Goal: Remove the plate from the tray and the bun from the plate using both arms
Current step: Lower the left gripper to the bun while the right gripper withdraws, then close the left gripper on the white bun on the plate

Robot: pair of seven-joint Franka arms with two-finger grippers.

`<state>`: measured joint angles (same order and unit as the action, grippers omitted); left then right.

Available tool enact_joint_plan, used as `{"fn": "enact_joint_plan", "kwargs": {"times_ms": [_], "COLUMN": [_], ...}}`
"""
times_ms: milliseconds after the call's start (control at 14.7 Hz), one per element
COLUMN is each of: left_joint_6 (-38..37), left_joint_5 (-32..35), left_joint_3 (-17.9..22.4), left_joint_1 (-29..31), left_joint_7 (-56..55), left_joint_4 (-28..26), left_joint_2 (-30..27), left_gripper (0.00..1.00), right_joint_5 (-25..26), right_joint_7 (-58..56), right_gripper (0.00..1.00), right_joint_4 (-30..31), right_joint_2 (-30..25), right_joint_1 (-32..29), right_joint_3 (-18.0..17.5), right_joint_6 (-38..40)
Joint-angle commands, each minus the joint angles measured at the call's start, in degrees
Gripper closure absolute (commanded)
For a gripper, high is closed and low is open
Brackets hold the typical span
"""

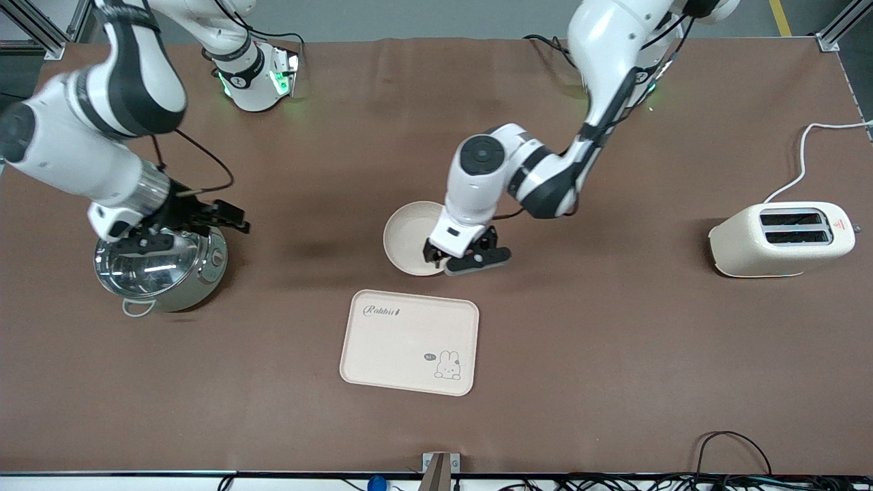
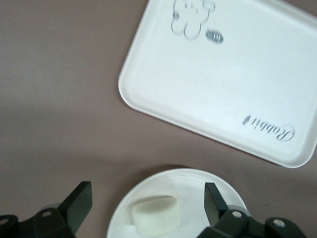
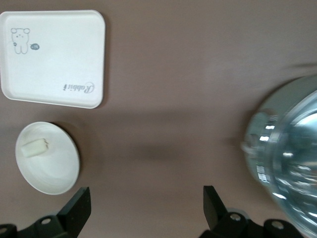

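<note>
Fingers point(image 2: 79, 203) of the left gripper point(image 1: 467, 258) stood spread wide, one to either side of the bun point(image 2: 154, 214) as seen from the left wrist view, holding nothing and touching nothing. The bun lay on the plate point(image 1: 408, 235), in the part of it toward the front camera, directly beneath the gap between the fingers. Its long axis ran roughly from one finger toward the other, so a closing stroke would have met its ends and not its flanks; that is a judgement from the left wrist view only. In the front view the bun was hidden under the gripper.

The plate rested on the brown table point(image 1: 614, 341), already off the tray point(image 1: 409, 341) and just farther from the front camera than it, the two apart with a strip of table between them. The tray carried nothing.

The right gripper point(image 1: 174, 228) hung over a steel pot point(image 1: 160, 273) at the right arm's end of the table, well apart from the plate; its fingers point(image 3: 79, 208) were likewise spread and empty, and that arm was moving.

The left arm was plainly the nearer to the bun. Judged remaining: a short descent, closure on the bun, and its removal from the plate. A cream toaster point(image 1: 781, 239) stood at the left arm's end of the table, clear of the work.
</note>
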<state>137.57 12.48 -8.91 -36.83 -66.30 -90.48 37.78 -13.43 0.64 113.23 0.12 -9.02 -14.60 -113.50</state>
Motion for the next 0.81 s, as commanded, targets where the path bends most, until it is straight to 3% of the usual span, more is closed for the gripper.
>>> {"fn": "enact_joint_plan", "kwargs": {"times_ms": [0, 204, 407, 475, 611, 747], "left_joint_6": [2.43, 4.47, 4.73, 5.34, 5.87, 6.05], "left_joint_5": [3.95, 6.23, 7.12, 7.12, 7.21, 8.26], "left_joint_3": [0.29, 0.65, 0.65, 0.65, 0.73, 0.73], "left_joint_1": [-2.35, -4.74, -5.53, -5.88, -5.97, -5.88], "left_joint_7": [-5.66, -10.95, -12.1, -12.53, -12.98, -12.98], "left_joint_4": [1.09, 0.22, -1.1, -1.19, -1.37, -1.89], "left_joint_2": [3.08, 4.58, 4.67, 4.93, 5.64, 5.73], "left_gripper": [0.0, 0.0, 0.0, 0.0, 0.03, 0.09], "right_joint_5": [6.9, 11.58, 12.55, 14.47, 15.19, 15.1], "right_joint_7": [0.07, -2.65, -5.47, -5.3, -4.86, -5.03], "right_gripper": [0.0, 0.0, 0.0, 0.0, 0.0, 0.0], "right_joint_4": [-5.02, -15.37, -24.27, -24.64, -25.42, -26.31], "right_joint_2": [-4.23, -4.86, -4.08, -4.07, -3.63, -2.5], "right_joint_1": [-2.14, -5.47, -4.62, -1.47, 6.6, 7.96], "right_joint_3": [-1.14, -0.96, 2.37, 4.56, 12.89, 14.69], "right_joint_6": [7.22, 18.11, 23.5, 23.68, 23.59, 23.5]}}
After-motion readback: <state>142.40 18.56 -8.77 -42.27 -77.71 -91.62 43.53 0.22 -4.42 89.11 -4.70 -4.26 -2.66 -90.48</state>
